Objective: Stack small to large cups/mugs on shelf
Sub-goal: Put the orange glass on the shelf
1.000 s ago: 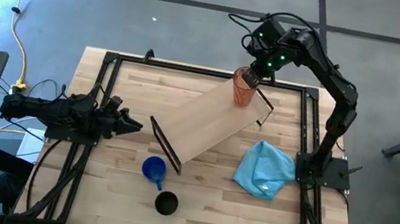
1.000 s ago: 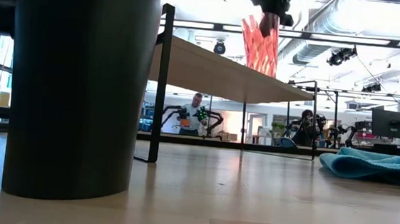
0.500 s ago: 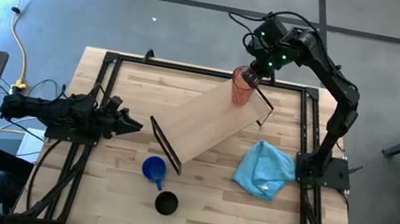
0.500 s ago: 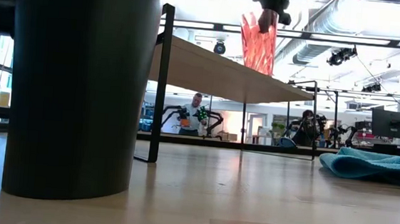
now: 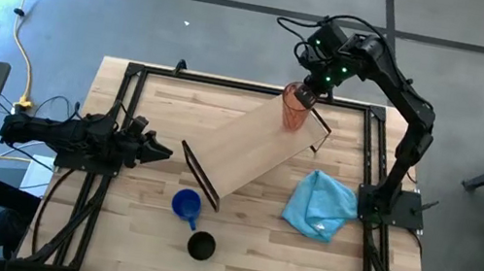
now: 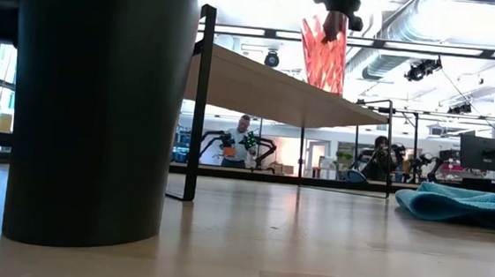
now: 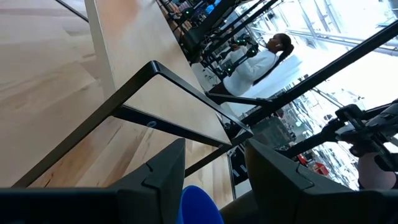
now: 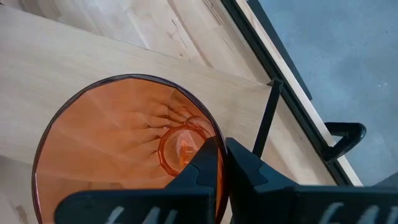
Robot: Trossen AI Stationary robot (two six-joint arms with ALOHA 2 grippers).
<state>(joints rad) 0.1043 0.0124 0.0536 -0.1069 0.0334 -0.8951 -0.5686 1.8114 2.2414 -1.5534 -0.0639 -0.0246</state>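
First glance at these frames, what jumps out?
The orange-red tumbler, pinched at its rim by the right gripper, at the far end of the wooden shelf lying diagonally across the table. In the low view, the black cup looms right in front of the camera. The blue mug sits near the shelf's front bracket; the left gripper idles at the table's left edge.

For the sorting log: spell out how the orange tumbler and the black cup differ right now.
The orange tumbler is translucent and faceted; the black cup is opaque and plain. The tumbler is at the shelf's far end, its rim pinched by the right gripper; the black cup stands free on the table near the front edge, beside the blue mug. Both are upright, open-topped and handleless.
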